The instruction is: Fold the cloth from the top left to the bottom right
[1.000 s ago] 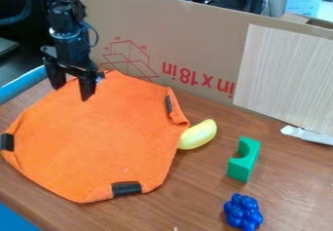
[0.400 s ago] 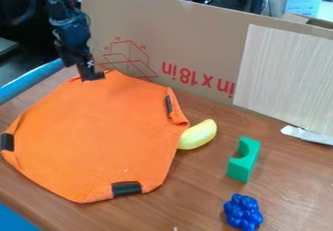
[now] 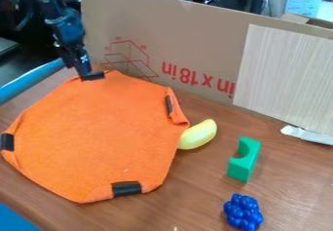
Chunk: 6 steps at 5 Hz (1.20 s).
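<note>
The black gripper hangs at the top left corner of the orange cloth, turned side-on, its lower end right at the cloth's edge by a black patch. Whether it holds the cloth there cannot be told. The cloth lies spread over the left part of the table, with further black patches at its left edge, bottom edge and right edge. Along the right side the cloth's edge is slightly curled up.
A yellow banana-like toy touches the cloth's right edge. Farther right are a green arch block and a blue berry-like cluster. A cardboard wall stands along the table's back, and a blue edge runs at the left.
The gripper has turned from facing the camera over the cloth to side-on at its top left corner, shifting toward the back of the table. The rest of the cloth looks unchanged.
</note>
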Each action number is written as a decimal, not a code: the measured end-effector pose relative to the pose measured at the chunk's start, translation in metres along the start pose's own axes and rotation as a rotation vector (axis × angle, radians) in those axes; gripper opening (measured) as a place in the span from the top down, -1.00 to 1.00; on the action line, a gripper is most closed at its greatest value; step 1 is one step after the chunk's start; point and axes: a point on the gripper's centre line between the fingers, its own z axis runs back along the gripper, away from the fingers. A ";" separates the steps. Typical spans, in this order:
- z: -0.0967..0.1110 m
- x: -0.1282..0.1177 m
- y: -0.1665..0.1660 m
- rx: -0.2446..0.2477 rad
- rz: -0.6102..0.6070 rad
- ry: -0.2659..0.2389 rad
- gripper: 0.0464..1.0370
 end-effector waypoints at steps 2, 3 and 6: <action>-0.010 0.008 0.008 0.020 -0.024 -0.006 -0.93; -0.015 0.018 0.008 0.030 -0.037 0.005 -0.93; -0.039 0.017 0.010 0.000 -0.018 0.041 -0.70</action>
